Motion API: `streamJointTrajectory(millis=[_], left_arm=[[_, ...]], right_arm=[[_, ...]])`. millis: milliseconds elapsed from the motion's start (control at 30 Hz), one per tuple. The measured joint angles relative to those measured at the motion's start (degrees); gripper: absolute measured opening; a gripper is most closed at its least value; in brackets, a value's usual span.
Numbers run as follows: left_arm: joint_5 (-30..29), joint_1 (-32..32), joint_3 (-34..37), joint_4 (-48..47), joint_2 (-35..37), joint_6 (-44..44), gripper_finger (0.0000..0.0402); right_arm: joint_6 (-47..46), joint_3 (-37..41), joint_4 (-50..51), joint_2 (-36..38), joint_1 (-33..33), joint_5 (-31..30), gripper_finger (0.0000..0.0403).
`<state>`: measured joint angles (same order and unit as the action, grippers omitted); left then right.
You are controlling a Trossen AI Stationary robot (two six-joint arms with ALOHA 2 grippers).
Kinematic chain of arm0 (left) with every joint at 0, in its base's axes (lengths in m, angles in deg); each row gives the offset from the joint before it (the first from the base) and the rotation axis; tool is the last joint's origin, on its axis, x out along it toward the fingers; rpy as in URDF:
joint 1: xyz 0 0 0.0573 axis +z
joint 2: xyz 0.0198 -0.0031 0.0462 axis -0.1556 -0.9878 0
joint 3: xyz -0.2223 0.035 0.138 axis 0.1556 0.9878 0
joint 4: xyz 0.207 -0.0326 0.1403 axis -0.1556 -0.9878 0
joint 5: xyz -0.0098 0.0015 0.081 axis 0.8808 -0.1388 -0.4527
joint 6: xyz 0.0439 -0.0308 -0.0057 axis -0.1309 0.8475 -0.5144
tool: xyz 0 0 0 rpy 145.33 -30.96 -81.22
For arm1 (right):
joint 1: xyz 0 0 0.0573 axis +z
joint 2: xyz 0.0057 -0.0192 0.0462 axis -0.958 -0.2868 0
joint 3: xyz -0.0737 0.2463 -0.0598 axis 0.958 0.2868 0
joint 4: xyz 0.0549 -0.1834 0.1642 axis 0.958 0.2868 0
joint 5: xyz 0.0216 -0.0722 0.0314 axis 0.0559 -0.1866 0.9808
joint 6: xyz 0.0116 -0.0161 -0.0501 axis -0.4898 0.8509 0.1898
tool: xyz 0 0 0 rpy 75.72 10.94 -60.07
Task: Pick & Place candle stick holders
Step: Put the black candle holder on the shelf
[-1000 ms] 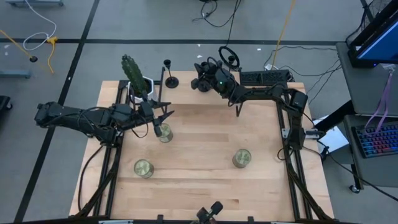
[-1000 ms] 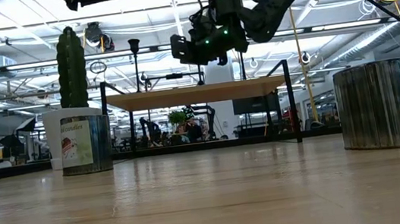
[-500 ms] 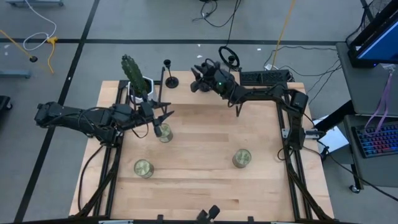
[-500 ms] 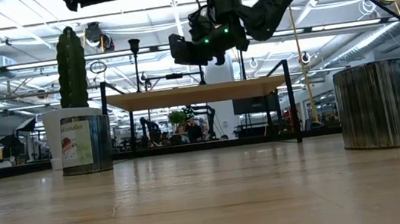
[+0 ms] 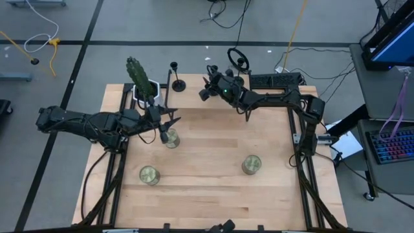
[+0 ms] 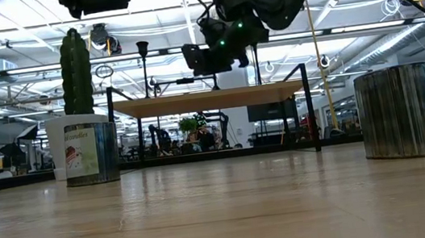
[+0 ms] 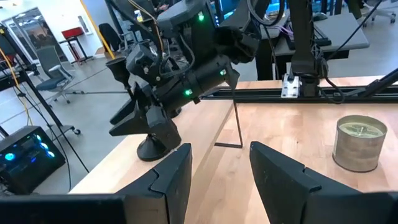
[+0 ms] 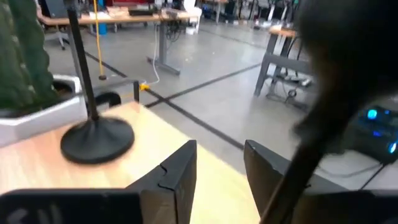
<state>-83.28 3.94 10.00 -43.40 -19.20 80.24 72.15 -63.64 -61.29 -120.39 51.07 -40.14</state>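
One black candle stick holder (image 5: 176,82) stands upright on its round base (image 8: 96,140) at the table's far edge, next to the cactus pot; its thin stem (image 6: 144,62) also shows in the low view. My right gripper (image 5: 205,90) hovers open a little to the right of it, touching nothing, with its fingers pointing toward the base. My left gripper (image 5: 173,115) hangs open above the table left of centre, by a tin, and holds nothing. From the left wrist view the holder stands in front of my right gripper.
A cactus in a white pot (image 5: 143,83) stands at the far left, close to the holder. Three metal candle tins sit on the wood: one (image 5: 171,138) under my left arm, one (image 5: 149,175) near left, one (image 5: 251,164) toward the right. Black frame rails run along both sides.
My right gripper has turned at the wrist and shifted slightly toward the table's middle, staying near the far edge; in the high view its fingers now stand farther apart than before. The candle stick holder has stayed where it was.
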Motion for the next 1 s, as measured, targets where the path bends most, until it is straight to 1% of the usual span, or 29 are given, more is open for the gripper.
streamJointTrajectory(millis=[133, 267, 367, 467, 533, 633, 700, 800, 933, 1000], left_arm=[[0.0, 0.0, 0.0, 0.0, 0.0, 1.5, 0.017], [0.0, 0.0, 0.0, -0.1, 0.0, 1.7, 0.017], [0.0, 0.0, 0.0, -0.3, 0.0, 1.8, 0.017], [0.1, 0.0, 0.0, -0.9, 0.0, 3.1, 0.017], [0.1, 0.0, 0.0, -1.3, 0.0, 3.2, 0.017], [0.1, 0.0, 0.0, -1.4, 0.0, 3.2, 0.017], [0.1, 0.0, 0.0, -1.4, 0.0, 3.1, 0.017], [0.1, 0.0, 0.0, -1.4, 0.0, 3.0, 0.017], [0.1, 0.0, 0.0, -1.4, 0.0, 3.0, 0.017], [0.1, 0.0, 0.0, -1.4, 0.0, 2.9, 0.017]], right_arm=[[-2.6, 0.0, 2.9, 0.0, 0.0, 0.0, 0.0115], [-2.9, 0.0, 5.8, 0.0, 0.0, 0.0, 0.0098], [-2.9, 0.0, 6.4, 0.0, 0.0, 0.0, 0.0071], [-2.9, 0.0, 6.4, 0.0, 0.0, 0.1, 0.0026], [-3.0, 0.0, 6.3, 0.0, 0.0, 0.1, 0.0007], [-6.0, 0.0, 4.2, -0.1, 0.2, 0.5, 0.0009], [-6.7, 0.1, -0.6, -0.1, 0.2, 2.9, 0.0004], [-6.1, 0.0, -7.7, -0.1, 0.2, 3.4, 0.0002], [-7.0, 0.0, -8.3, -0.1, -1.0, 3.3, 0.0001], [-7.4, 0.0, -7.5, -0.1, -1.5, 4.6, 0.0001]])
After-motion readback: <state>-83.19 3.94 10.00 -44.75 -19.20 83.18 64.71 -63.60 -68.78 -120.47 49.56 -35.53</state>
